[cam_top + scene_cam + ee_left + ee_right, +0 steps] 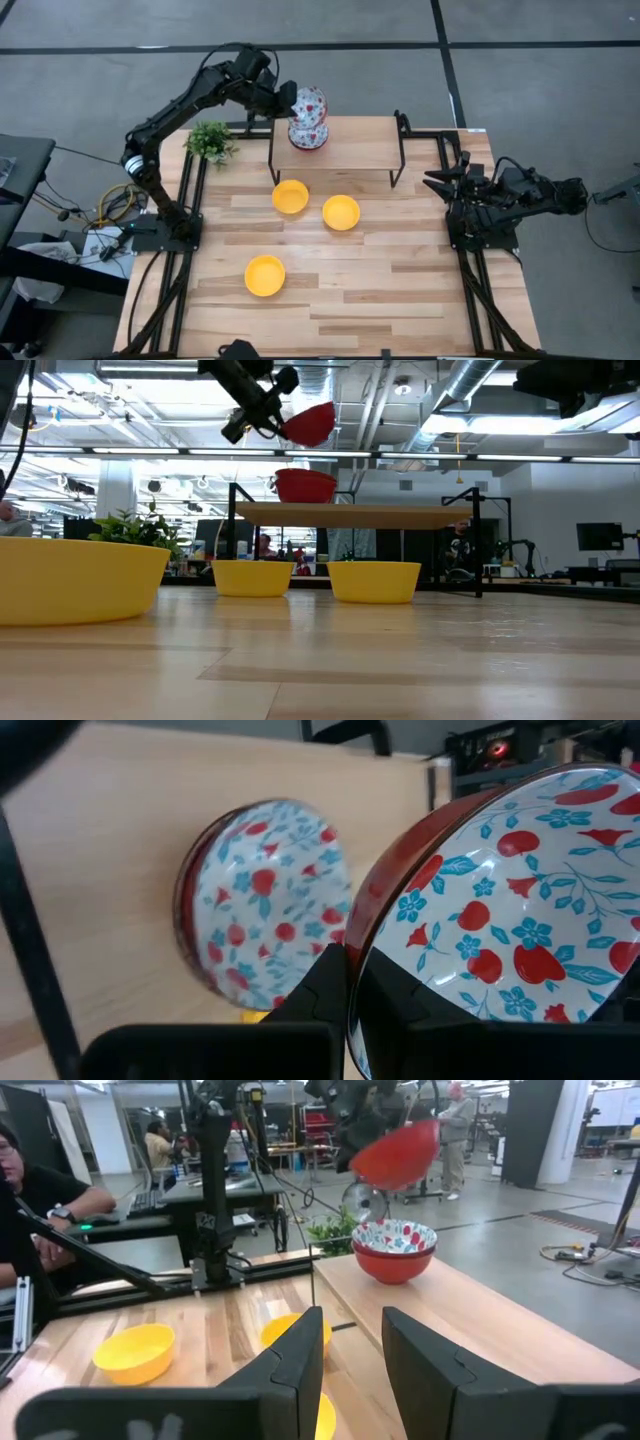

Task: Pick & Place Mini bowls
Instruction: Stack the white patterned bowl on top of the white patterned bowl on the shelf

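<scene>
Pale wood worktop (400, 290) in an open workshop, left gripper (292, 98) upper centre, clenched on a floral bowl's (311, 103) rim above stacked bowls (308, 136)

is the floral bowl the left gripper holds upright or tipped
Tipped: the left gripper holds the white floral bowl with red outside by its rim, tilted sideways.

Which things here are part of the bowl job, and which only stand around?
Job: floral bowl held by left gripper; floral bowls on shelf; three yellow bowls.
Around: plant; right gripper waiting.
</scene>
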